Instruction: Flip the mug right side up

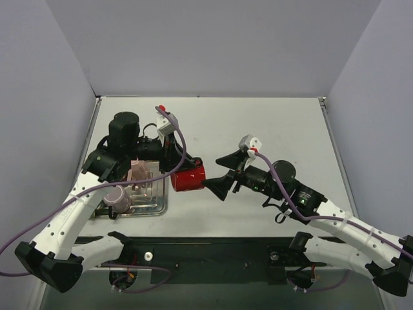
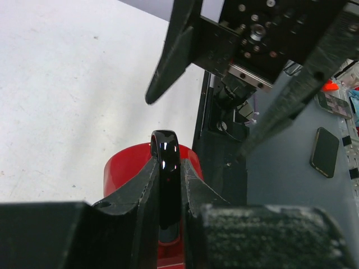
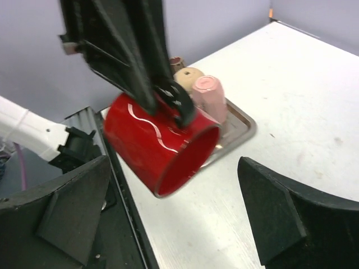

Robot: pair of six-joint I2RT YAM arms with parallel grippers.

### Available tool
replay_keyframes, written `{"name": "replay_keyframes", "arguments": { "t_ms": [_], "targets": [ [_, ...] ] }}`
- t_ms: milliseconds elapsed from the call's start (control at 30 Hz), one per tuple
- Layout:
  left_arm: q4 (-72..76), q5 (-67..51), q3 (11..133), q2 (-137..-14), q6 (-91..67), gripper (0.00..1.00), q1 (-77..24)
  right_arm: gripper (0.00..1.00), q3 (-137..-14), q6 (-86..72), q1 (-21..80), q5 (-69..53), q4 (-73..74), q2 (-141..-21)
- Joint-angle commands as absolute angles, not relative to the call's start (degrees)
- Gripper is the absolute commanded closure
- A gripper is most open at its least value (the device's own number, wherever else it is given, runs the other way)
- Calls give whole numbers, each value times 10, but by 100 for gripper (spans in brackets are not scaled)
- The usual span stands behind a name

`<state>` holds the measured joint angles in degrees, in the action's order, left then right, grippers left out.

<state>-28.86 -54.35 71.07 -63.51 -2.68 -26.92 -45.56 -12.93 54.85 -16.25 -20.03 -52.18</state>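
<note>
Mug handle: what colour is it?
Black: a glossy black handle on the red cylindrical mug; shows best in the left wrist view.

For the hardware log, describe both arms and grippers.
Both arms have white shells with black joints: left arm, right arm. A purple cable trails along each. The left gripper and right gripper have black wedge-shaped fingers.

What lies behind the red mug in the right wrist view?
A metal tray holding a pink cup and a beige object. The mug and left fingers cover the tray's remainder.
</note>
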Motion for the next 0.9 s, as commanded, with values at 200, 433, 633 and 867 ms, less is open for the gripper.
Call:
{"name": "replay_keyframes", "arguments": {
  "t_ms": [200, 433, 633, 867],
  "targets": [
    [-142, -613, 712, -623, -113, 100, -268, 16, -420, -267, 530, -222, -353, -573],
    [-123, -599, 686, -623, -124, 100, -260, 98, -461, -318, 539, -302, -416, -627],
    [-334, -419, 717, -617, 99, 12, -236, 100, -522, -177, 509, -45, -42, -597],
    [-532, -80, 702, -627, 381, 11, -236, 100, -571, -145, 293, 104, 200, -710]
  ]
}}
